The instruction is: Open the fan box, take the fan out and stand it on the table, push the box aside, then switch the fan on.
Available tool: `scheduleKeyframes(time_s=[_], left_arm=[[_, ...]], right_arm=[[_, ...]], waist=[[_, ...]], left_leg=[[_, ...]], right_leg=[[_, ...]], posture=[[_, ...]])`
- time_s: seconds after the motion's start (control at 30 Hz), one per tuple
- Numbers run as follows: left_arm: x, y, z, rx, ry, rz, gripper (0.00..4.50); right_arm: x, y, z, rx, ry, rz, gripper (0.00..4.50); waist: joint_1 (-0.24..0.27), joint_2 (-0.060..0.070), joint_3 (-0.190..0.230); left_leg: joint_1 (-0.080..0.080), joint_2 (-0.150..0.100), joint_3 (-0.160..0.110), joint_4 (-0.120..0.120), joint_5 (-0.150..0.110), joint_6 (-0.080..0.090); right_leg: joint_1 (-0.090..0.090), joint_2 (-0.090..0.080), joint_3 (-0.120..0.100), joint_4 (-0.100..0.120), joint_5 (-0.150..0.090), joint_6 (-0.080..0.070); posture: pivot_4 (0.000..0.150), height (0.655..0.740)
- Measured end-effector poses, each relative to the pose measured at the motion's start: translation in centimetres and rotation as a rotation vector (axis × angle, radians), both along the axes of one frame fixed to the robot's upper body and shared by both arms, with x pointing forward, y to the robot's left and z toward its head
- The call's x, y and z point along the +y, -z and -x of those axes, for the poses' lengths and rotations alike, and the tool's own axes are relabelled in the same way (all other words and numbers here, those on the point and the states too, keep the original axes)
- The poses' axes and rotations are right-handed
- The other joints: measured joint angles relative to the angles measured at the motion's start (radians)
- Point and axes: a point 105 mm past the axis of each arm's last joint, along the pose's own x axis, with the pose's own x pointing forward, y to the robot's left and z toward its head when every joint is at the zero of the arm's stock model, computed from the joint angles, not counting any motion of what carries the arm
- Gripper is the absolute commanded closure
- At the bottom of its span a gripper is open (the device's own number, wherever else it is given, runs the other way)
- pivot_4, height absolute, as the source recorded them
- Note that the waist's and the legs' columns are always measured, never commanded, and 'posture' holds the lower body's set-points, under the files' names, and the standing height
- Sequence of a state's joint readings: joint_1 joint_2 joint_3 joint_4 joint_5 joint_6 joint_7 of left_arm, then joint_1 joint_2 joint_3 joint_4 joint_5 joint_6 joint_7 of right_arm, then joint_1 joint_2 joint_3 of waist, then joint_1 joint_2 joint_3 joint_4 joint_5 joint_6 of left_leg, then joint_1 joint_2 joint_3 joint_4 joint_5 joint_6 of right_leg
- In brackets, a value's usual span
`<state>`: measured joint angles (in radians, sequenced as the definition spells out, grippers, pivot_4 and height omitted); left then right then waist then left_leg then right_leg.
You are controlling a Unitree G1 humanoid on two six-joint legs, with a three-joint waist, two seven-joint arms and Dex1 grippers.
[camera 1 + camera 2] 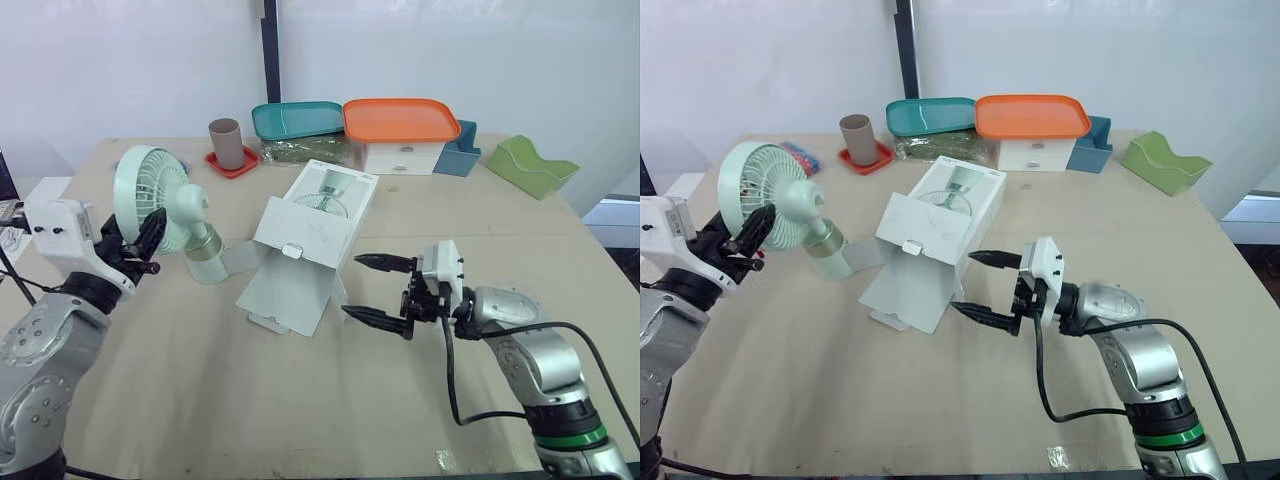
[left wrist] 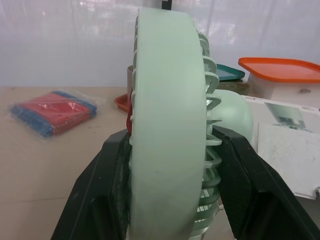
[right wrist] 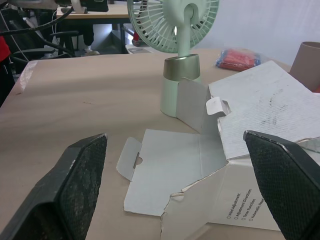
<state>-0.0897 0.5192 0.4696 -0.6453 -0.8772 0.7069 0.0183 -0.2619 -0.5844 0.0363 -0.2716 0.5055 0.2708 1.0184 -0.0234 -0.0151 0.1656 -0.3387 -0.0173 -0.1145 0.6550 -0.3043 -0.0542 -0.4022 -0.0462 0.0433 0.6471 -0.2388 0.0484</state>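
The pale green fan (image 1: 152, 196) stands on its base (image 1: 206, 263) on the table, just left of the box. My left gripper (image 1: 146, 240) is shut on the rim of the fan's head; in the left wrist view its fingers (image 2: 102, 185) press the rim from both sides. The white fan box (image 1: 312, 238) lies open in the middle, its flap (image 3: 165, 170) flat on the table. My right gripper (image 1: 356, 288) hangs open just right of the box's front end, nothing between its fingers.
At the back stand a brown cup (image 1: 226, 143) on a red coaster, a teal tray (image 1: 297, 119), an orange-lidded container (image 1: 400, 128), a blue holder (image 1: 460, 150) and a green holder (image 1: 530, 165). A red and blue packet (image 2: 52, 112) lies at far left.
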Motion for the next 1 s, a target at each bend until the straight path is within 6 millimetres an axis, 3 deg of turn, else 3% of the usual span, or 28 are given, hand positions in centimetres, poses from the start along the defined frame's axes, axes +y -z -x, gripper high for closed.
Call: scheduleKeyframes(time_s=[0.63,1.0], left_arm=[[0.9,-0.2,-1.1,-0.008,-0.004,-0.047,2.60],[1.5,-0.6,-2.5,0.008,0.015,-0.015,2.60]], right_arm=[[0.0,0.0,0.2,0.006,0.007,-0.005,0.00],[-0.1,-1.4,-0.3,0.006,0.024,-0.073,0.00]], waist=[[0.000,0.001,-0.001],[0.000,0.002,-0.001]], left_leg=[[0.001,0.000,0.000,0.000,0.001,-0.002],[0.001,0.000,0.000,0.000,0.001,-0.002]], right_leg=[[0.001,0.000,0.000,0.000,0.000,0.000],[0.001,0.000,0.000,0.000,0.000,0.001]], posture=[[0.150,0.7400],[0.150,0.7400]])
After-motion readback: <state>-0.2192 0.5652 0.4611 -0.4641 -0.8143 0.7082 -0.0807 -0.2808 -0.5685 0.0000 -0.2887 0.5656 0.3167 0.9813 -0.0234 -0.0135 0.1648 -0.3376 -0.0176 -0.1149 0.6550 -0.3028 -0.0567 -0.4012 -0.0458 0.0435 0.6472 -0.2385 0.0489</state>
